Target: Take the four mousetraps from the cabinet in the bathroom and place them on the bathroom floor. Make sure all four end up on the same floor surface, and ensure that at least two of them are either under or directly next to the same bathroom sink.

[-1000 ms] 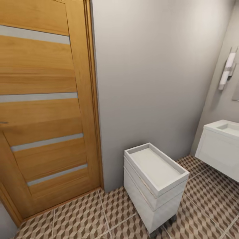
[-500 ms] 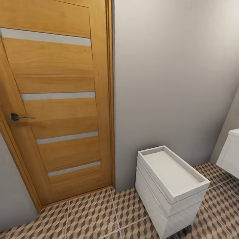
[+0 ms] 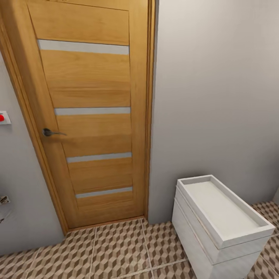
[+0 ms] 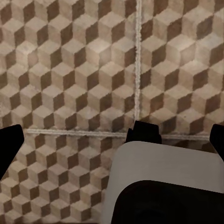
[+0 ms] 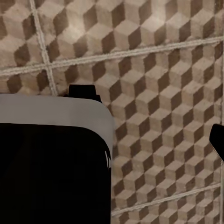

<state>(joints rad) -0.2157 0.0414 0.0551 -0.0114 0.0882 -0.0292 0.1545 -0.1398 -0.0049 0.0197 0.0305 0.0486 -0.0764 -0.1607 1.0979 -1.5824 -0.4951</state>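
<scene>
Cube-patterned brown-beige tiled bathroom floor (image 3: 116,248) seen beside orange wooden door (image 3: 93,116); mousetraps judged light, rigid, edge-gripped; gripper states undeterminable.

You face a closed wooden door (image 3: 91,116) with four pale horizontal strips and a metal lever handle (image 3: 52,133) on its left side. Right of the door runs a plain grey wall (image 3: 217,93). Against that wall, to the door's lower right, stands a white two-drawer unit (image 3: 217,224) with a shallow tray-like top. Left of the door, a small white wall fitting with a red mark (image 3: 3,117) sits on grey wall. Cube-patterned floor tiles (image 3: 116,252) with pale grout lie below the door.
</scene>
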